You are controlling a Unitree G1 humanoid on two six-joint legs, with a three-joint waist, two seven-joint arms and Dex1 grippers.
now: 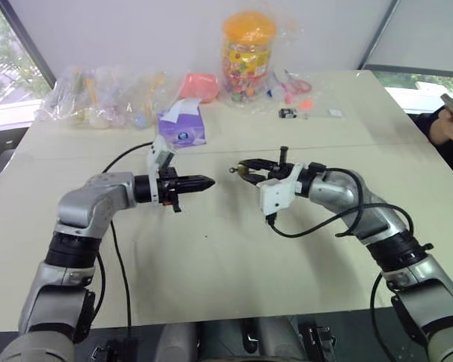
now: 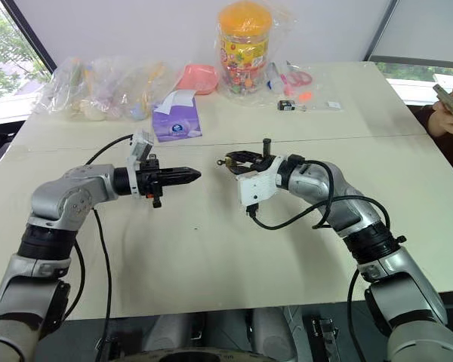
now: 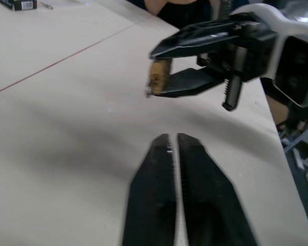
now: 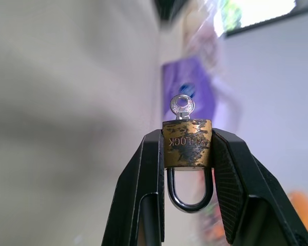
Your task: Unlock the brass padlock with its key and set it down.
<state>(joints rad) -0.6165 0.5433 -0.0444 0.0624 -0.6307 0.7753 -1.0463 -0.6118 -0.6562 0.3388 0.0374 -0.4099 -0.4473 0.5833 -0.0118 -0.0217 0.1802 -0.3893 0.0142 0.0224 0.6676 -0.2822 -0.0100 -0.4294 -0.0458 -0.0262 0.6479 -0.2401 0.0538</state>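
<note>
My right gripper (image 4: 187, 148) has its fingers clamped on the brass padlock (image 4: 187, 143), the key (image 4: 181, 106) sticking out past the fingertips toward my left gripper (image 1: 205, 182). The left gripper's fingers are pressed together, level with the key and nearest it, above the worktop (image 1: 211, 256).

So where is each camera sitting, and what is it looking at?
Left and right eye views: on the head, looking down over both arms at the table.
Left wrist view: on the left arm, looking past its left hand at the right hand.
Right wrist view: along the right hand's fingers.
Shared: both wrist views see the brass padlock; the key sticks out of it.
</note>
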